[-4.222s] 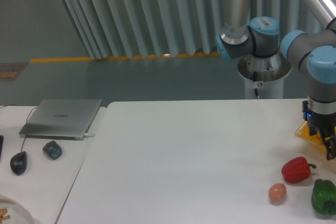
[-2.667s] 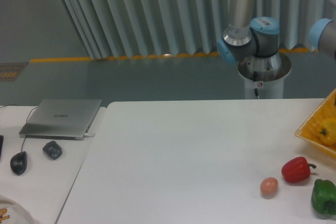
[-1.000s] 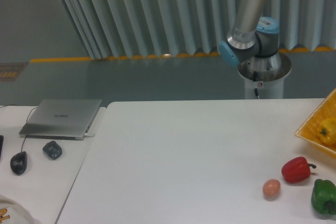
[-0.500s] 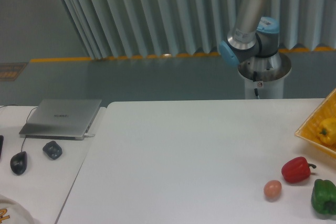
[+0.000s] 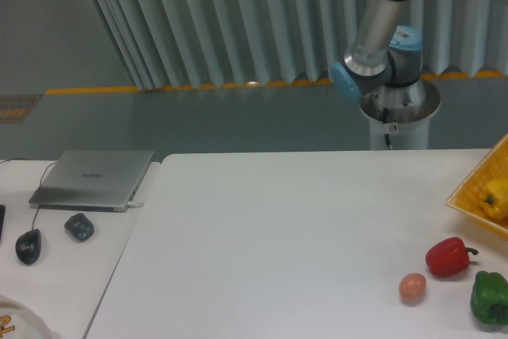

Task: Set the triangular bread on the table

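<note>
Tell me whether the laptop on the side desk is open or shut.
Shut. The laptop lies flat on the desk, its grey lid down, no screen or keyboard showing.

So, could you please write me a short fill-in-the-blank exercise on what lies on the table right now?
1. The egg lies beside the ____ pepper.
2. The green pepper sits at the table's ____ edge.
3. The basket holds a ____ item.
4. The closed laptop rests on the ____ desk.

Answers: red; right; yellow; left
</note>
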You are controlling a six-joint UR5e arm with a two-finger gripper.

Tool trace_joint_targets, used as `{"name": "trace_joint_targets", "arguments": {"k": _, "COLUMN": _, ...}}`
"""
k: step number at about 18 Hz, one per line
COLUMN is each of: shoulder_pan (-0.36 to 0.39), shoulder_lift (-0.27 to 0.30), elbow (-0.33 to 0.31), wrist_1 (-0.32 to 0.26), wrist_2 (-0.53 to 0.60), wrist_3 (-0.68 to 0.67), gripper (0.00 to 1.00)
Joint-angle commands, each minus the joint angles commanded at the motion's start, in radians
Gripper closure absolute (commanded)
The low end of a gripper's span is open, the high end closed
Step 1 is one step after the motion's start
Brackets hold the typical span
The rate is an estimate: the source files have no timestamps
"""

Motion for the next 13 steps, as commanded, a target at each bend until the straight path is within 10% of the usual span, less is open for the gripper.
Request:
{"name": "trace_joint_targets", "arguments": {"k": 9, "shoulder_pan": -0.003, "shoulder_lift": 0.0, "elbow": -0.003, "wrist_1": -0.003, "wrist_2": 0.006, "wrist_3": -0.008, "gripper": 0.52}}
{"name": "trace_joint_targets", "arguments": {"k": 13, "shoulder_pan": -0.003, "shoulder_lift": 0.003, "elbow": 0.015, "wrist_1": -0.015, "wrist_2": 0.009, "wrist_3": -0.008, "gripper": 0.6}}
